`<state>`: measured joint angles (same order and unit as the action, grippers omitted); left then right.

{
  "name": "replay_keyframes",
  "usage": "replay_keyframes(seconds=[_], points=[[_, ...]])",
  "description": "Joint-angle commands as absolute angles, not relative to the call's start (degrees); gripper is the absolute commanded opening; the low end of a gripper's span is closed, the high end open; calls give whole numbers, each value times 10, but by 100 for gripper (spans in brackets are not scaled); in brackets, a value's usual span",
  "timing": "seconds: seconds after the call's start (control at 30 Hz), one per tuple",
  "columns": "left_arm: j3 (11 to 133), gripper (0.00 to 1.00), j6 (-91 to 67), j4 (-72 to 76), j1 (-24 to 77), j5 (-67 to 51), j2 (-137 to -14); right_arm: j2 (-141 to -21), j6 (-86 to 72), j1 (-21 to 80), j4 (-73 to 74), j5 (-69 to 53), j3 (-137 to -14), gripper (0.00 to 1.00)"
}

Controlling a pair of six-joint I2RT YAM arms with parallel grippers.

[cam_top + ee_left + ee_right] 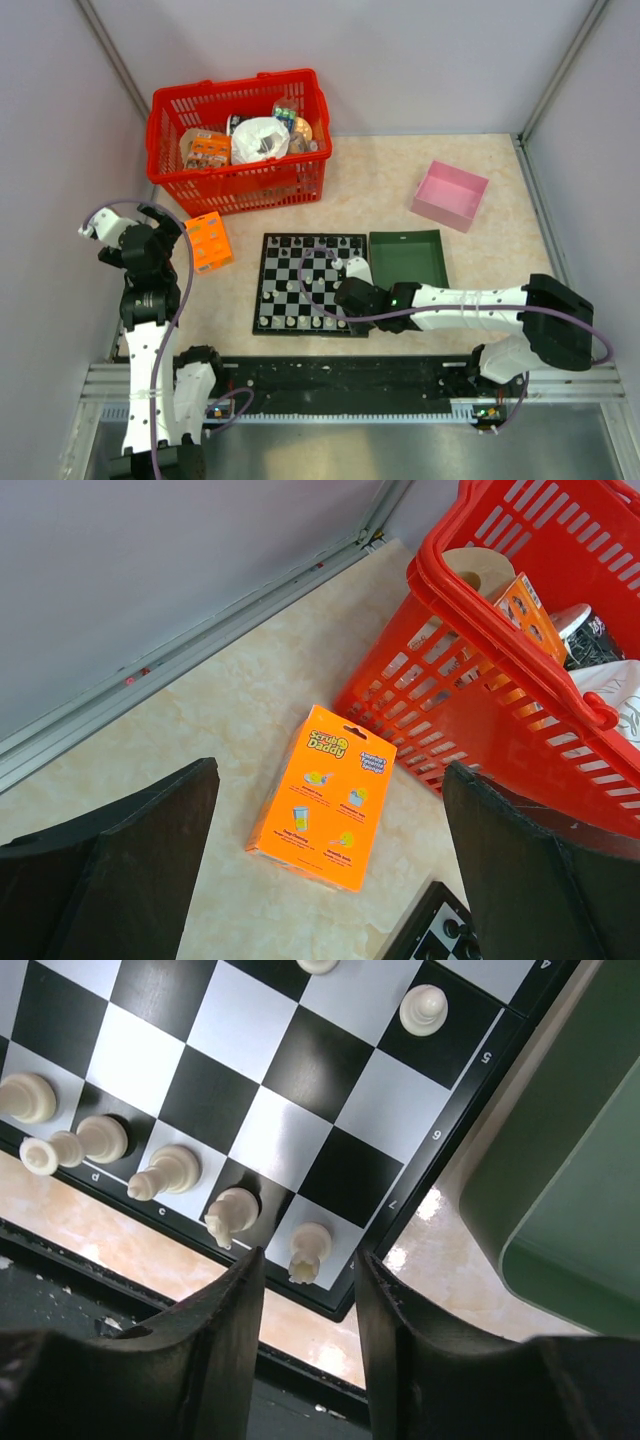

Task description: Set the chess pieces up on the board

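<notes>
Reads "Scrub Daddy" on orange box [322, 798], mid-frame. Board [290, 1090] rim: 5, 6, 7; pale chess pieces [165, 1170] lower left. Left tool [330, 768] wide apart, right tool [308, 1265] slightly apart astride corner piece [308, 1248].

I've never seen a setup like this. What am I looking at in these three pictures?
A left arm and a right arm are bolted at a table's near edge. One picture looks down from above; the others come from a camera on each wrist. On the table lie a chess board, a green tray, a pink box, a red basket of goods and an orange box. The right tool hovers open at the board's corner, with a white piece in the gap, seemingly not gripped. The left tool is open and holds nothing.
</notes>
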<state>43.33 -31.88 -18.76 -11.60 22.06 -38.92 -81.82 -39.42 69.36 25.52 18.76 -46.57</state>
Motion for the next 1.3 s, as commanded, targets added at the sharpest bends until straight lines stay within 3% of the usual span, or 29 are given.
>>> replay_keyframes(seconds=[0.0,0.37,0.47,0.77,1.27], points=[[427,99,-321,-156,-119,222,-392,-795,-372,703,271,189,-501,43],[425,99,-321,-161,-120,227,-383,-825,-297,650,233,165,-611,47],[427,99,-321,-163,-119,227,-380,-877,-269,628,206,112,-664,47],[427,99,-314,-170,-119,253,-376,-1065,-258,620,267,22,-880,34],[423,99,-308,-170,-119,296,-369,-1246,-246,664,336,16,-1083,33]])
